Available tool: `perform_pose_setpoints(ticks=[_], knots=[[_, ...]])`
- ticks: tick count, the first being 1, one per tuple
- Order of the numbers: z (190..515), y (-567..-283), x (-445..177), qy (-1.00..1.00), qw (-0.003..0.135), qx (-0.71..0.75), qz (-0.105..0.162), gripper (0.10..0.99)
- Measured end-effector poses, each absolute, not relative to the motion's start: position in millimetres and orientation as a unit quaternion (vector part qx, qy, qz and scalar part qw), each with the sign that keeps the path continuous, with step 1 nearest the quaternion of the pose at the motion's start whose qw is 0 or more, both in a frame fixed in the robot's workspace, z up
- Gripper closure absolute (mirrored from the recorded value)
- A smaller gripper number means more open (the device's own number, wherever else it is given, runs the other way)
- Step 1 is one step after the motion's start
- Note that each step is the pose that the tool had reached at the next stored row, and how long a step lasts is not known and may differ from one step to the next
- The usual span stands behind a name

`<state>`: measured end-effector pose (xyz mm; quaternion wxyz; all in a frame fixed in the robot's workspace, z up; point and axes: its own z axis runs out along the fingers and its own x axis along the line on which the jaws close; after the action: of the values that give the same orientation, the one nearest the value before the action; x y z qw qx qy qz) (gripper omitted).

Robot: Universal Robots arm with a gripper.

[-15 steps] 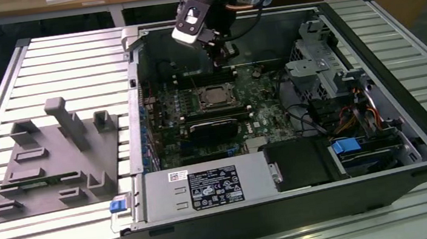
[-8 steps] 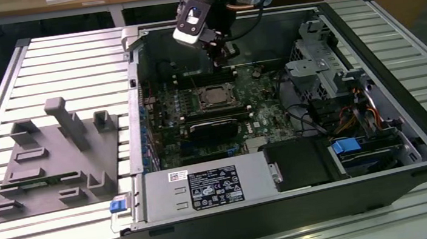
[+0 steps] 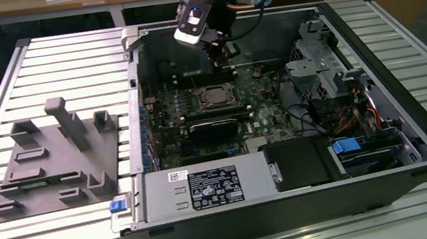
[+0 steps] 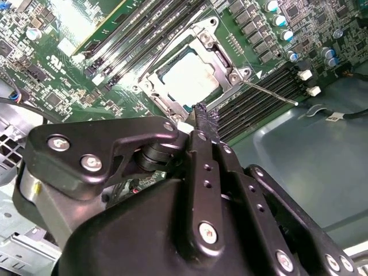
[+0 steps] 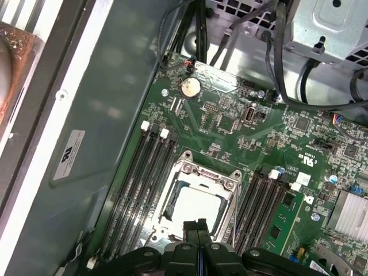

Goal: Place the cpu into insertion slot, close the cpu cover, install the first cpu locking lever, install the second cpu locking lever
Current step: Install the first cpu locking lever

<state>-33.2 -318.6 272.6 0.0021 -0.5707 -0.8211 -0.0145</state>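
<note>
Silvery cpu (image 5: 195,204) sits in the insertion slot (image 4: 150,86), with the cpu cover (image 5: 204,177) down over it. Empty fingers (image 5: 192,231) are pressed together, just beside the socket's edge. Risk, as judged: tips skid off the thin locking lever (image 4: 269,92) and scrape the board (image 5: 230,123).

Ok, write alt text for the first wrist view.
The shut gripper hangs over a silvery chip under its metal frame on a green circuit board, with black memory slots on either side.
</note>
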Motion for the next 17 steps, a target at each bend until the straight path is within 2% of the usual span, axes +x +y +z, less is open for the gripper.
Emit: perform_pose_setpoints(ticks=[17], knots=[[272.6,-318.6,-33.2,-0.837,0.003,-0.547,-0.014,0.980]])
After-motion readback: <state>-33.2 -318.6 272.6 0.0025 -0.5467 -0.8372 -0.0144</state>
